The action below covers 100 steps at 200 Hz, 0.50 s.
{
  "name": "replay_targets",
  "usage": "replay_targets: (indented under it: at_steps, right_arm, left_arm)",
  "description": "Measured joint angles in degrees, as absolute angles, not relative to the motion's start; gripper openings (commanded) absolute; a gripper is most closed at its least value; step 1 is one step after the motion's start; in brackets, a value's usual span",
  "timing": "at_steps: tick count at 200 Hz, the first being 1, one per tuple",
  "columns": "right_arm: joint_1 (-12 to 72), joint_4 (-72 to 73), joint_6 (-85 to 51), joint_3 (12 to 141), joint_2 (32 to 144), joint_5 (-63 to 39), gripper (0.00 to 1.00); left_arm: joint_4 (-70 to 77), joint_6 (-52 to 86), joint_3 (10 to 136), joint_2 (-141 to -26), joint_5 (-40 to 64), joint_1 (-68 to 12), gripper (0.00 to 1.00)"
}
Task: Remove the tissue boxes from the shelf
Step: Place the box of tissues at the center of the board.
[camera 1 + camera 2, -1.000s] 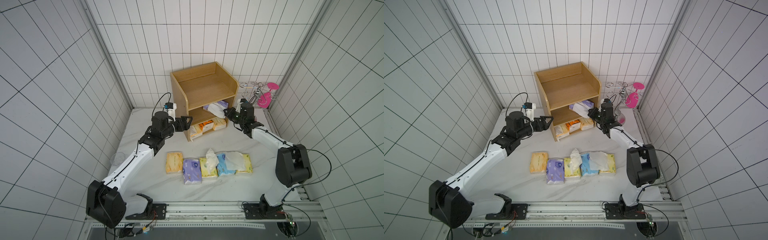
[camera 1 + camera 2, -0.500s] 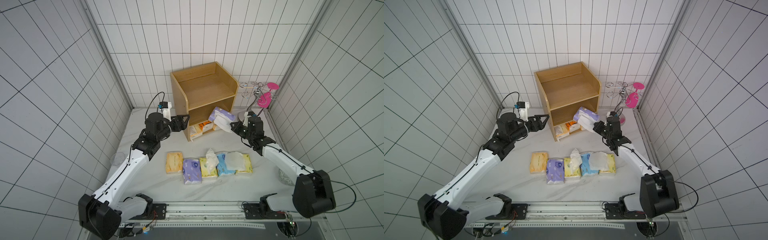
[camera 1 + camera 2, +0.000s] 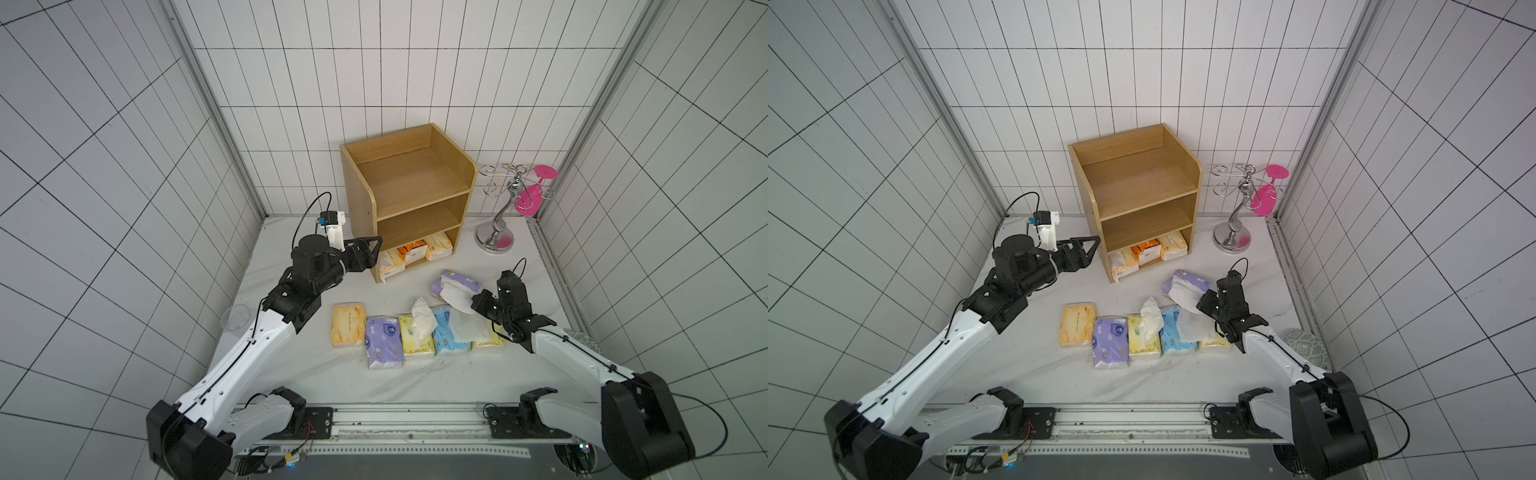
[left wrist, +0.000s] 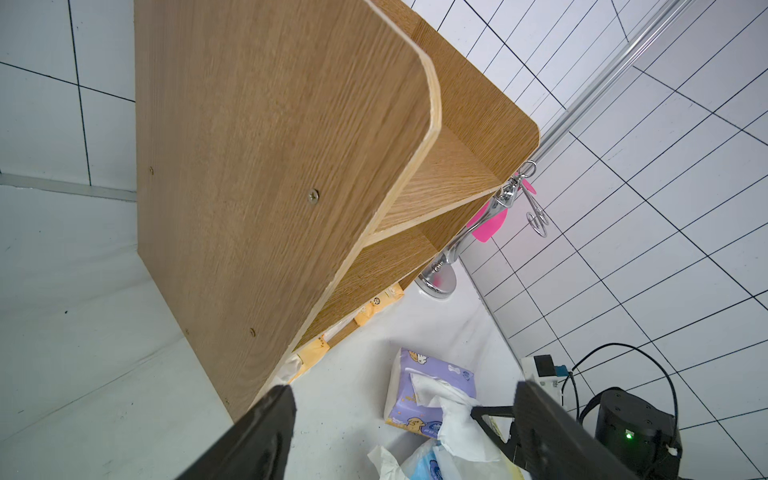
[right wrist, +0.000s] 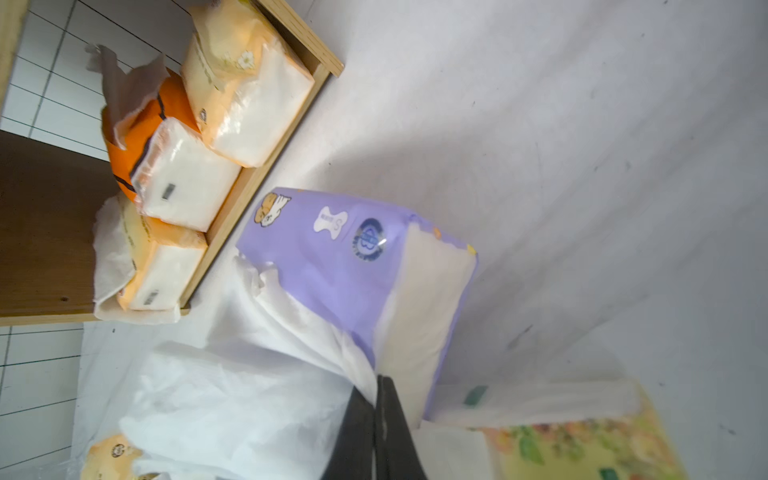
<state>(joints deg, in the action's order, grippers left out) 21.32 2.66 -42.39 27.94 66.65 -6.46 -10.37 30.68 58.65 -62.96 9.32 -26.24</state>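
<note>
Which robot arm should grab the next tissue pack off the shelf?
Probably left. The left gripper is open and high up beside the shelf, where three packs sit. The right gripper is away from the shelf, pinching loose tissue from the purple pack.

Left arm (image 3: 257, 345) outstretched, jaws spread wide; right arm (image 3: 577, 353) low, jaws pressed together.

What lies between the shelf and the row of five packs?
One purple tissue pack, white tissue sticking out of it, seen in both top views; the rest is bare tabletop.
</note>
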Motion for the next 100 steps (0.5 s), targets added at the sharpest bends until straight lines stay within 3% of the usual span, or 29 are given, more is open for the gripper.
replay_targets:
  at_steps: [8,25,64,100]
  right_arm:
    - [21.3,2.7,-42.3,27.9,66.6,-6.4,0.56]
    - [21.2,2.0,-41.5,27.9,66.1,-6.0,0.67]
    - [19.3,-5.8,-37.5,31.2,62.7,-4.6,0.68]
    - [18.0,-15.0,-29.1,44.9,64.8,-4.5,0.68]
  left_arm:
    - [-10.4,30.7,58.6,-63.0,9.0,-26.5,0.86]
    - [-10.5,30.9,58.6,-63.0,8.4,-27.2,0.86]
    - [-10.6,30.8,58.6,-63.4,6.8,-28.8,0.86]
    - [-10.5,30.6,58.1,-63.2,4.0,-29.2,0.87]
